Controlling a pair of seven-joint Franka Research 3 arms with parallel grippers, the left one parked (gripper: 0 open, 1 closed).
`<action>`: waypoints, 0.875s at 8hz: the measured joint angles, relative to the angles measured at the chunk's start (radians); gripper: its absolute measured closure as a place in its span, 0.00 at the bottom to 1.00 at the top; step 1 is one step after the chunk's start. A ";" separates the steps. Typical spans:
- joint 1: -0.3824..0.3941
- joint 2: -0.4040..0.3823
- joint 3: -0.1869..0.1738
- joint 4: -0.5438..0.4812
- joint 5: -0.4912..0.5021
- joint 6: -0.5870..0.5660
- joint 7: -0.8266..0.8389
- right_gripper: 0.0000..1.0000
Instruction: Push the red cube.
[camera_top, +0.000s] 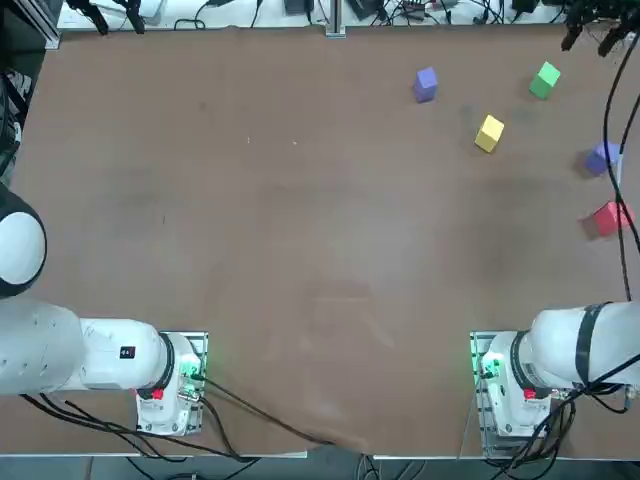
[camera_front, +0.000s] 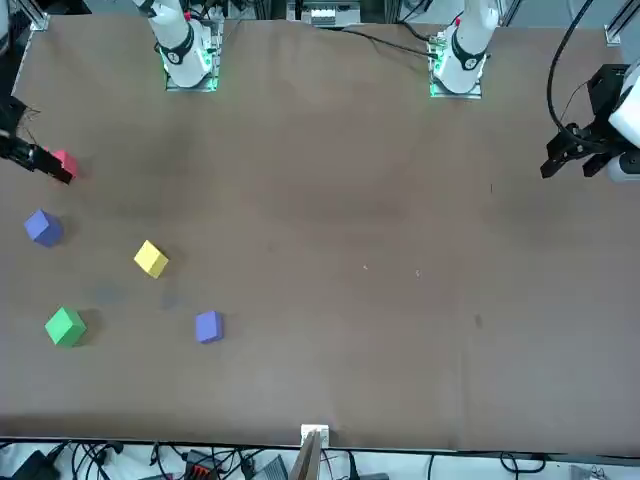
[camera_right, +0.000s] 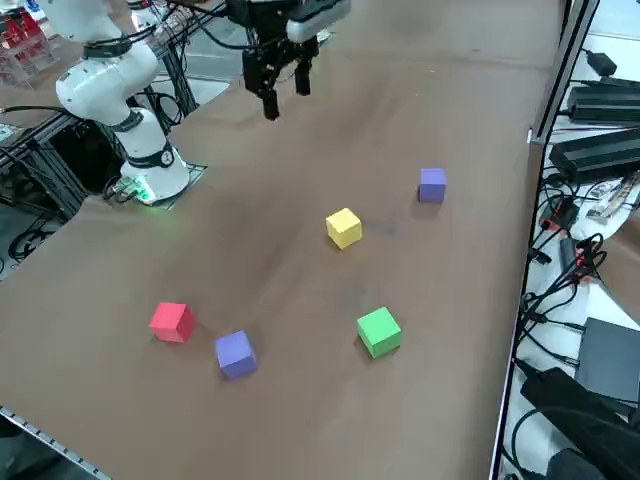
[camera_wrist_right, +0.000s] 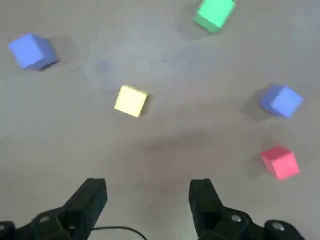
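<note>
While the right pincer (camera_wrist_right: 148, 192) hangs wide open, the red cube (camera_wrist_right: 281, 162) lies below; they're well apart.

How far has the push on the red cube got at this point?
Nothing looks done yet: the red cube sits on the table beside a blue cube, with no gripper touching it. In hand there is nothing; the right gripper hangs above the table, fingers apart. Left to do, it seems: bring the gripper down to the red cube and push it.
</note>
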 joint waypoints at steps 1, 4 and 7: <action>0.030 0.001 0.001 0.016 0.001 0.000 -0.016 0.00; 0.136 -0.004 0.000 0.053 -0.020 -0.007 -0.021 0.00; 0.144 -0.040 -0.016 0.042 0.002 -0.048 -0.059 0.00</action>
